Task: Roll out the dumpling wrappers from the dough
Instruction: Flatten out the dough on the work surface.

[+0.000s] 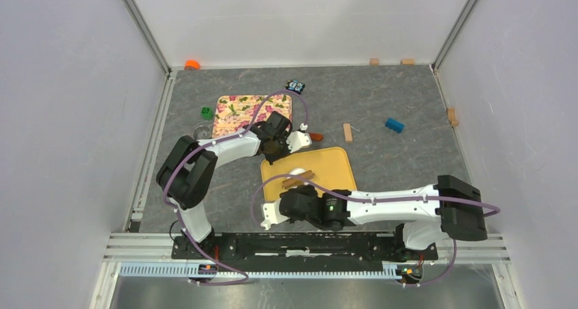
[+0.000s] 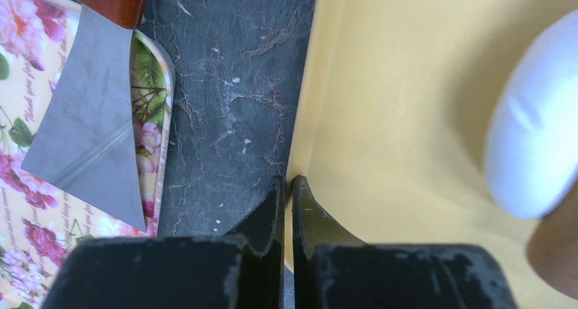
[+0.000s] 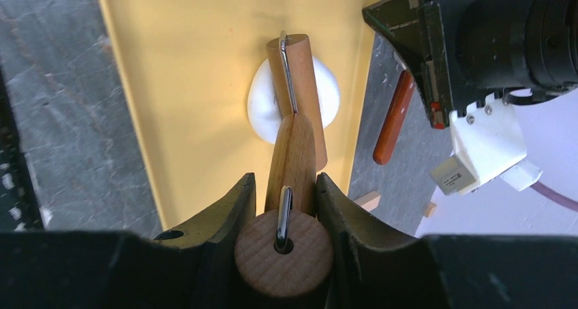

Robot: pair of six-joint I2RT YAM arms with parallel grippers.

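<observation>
The dough [image 1: 298,172] is a thick, rounded white lump on the yellow board [image 1: 334,160]. A wooden roller [image 3: 300,70] lies across the dough [image 3: 328,91] on the board [image 3: 191,70]. My right gripper [image 3: 284,183] is shut on the roller's wooden handle, at the board's near end [image 1: 290,194]. My left gripper [image 2: 287,181] is shut at the board's far rim [image 2: 409,84], one finger over the grey table and one over the board, with the rim in the narrow slit between them. In the top view it sits at the board's far left corner [image 1: 272,149]. The dough [image 2: 538,125] shows blurred at right.
A floral board [image 1: 235,111] lies behind, with a scraper's steel blade [image 2: 88,118] on it and red handle [image 3: 393,118] sticking out past its edge. A clear cup [image 1: 202,130], green block [image 1: 206,111], blue block [image 1: 394,125] and wooden blocks [image 1: 347,131] are scattered on the grey table.
</observation>
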